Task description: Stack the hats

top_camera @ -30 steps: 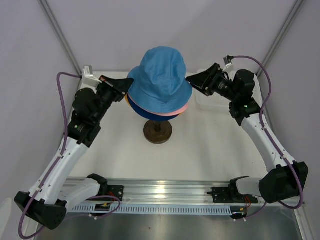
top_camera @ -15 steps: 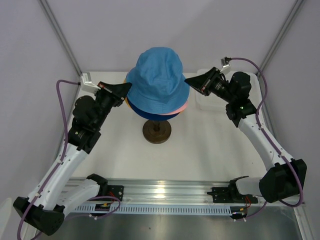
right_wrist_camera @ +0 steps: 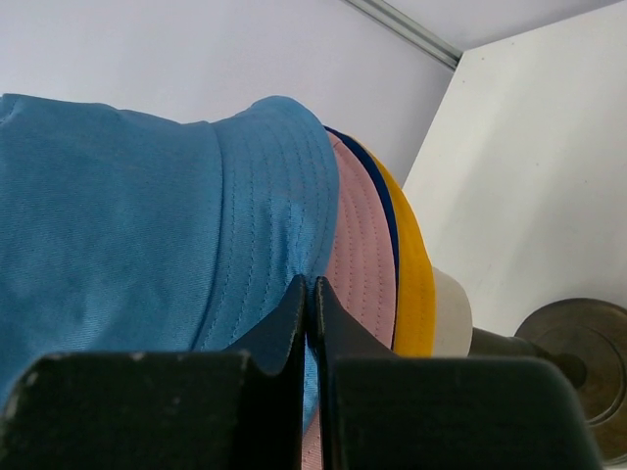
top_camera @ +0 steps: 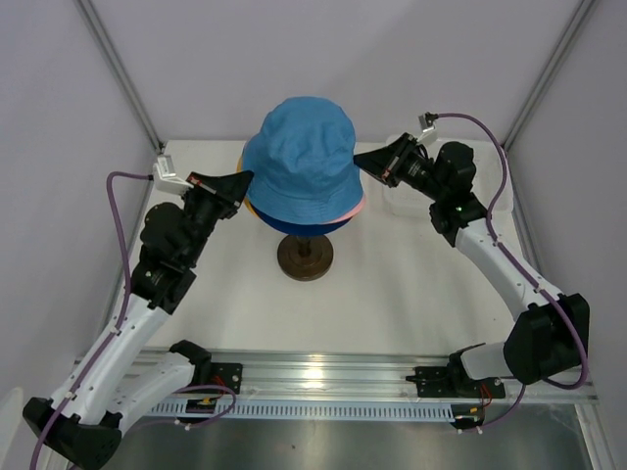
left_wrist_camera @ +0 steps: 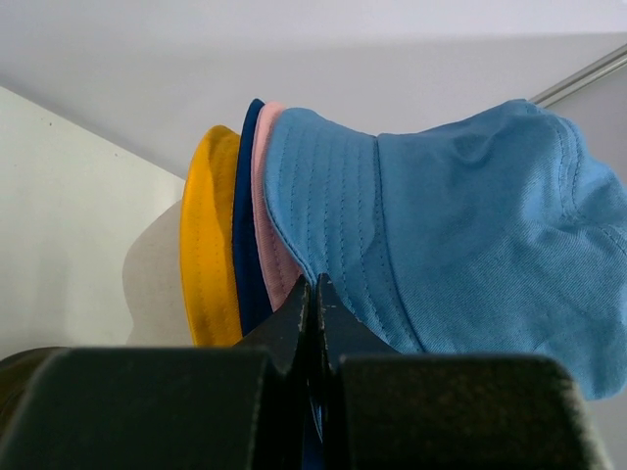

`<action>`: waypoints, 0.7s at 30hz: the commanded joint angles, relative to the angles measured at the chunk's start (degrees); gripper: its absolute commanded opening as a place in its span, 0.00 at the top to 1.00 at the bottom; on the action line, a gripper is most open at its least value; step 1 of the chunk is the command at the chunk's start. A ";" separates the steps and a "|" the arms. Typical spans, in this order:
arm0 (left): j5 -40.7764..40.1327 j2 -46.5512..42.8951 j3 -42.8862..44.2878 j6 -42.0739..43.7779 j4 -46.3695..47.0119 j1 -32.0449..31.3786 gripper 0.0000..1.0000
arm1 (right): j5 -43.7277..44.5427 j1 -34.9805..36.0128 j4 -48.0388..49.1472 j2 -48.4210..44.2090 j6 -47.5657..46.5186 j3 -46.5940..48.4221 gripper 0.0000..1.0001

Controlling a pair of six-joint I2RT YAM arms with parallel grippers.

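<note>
The sky blue hat [top_camera: 302, 152] sat on top of the pile, its crown facing the overhead camera and its brim drooping over the others. Under it the pink hat [left_wrist_camera: 274, 235], the navy hat [left_wrist_camera: 247, 225] and the yellow hat [left_wrist_camera: 208, 245] lay nested in that order, only their brims showing as coloured bands. The whole stack rode on a cream mannequin head [right_wrist_camera: 449, 313], whose dark round base [top_camera: 305, 257] stood in the middle of the white worktop [top_camera: 392, 294].

The left gripper [left_wrist_camera: 315, 289] was at the left edge of the stack, its fingers pressed together on the sky blue brim, with a sliver of blue cloth showing between them. The right gripper [right_wrist_camera: 306, 289] met the opposite edge in the same way, pinching the sky blue brim just above the pink one. A white basket [top_camera: 402, 201] sat on the worktop beneath the right arm.
</note>
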 commanded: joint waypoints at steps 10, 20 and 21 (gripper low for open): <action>1.25 -1.97 -1.43 4.26 -11.69 -0.60 0.91 | 2.72 -0.32 -14.55 0.64 -13.22 6.73 0.67; -2.96 -9.79 3.30 8.63 -13.62 -0.96 0.30 | -0.44 -12.62 -26.32 -2.42 -20.35 13.70 0.26; -3.75 -10.23 4.19 9.86 -14.41 -1.04 0.26 | 0.34 -14.37 -28.43 -2.69 -21.66 15.01 0.21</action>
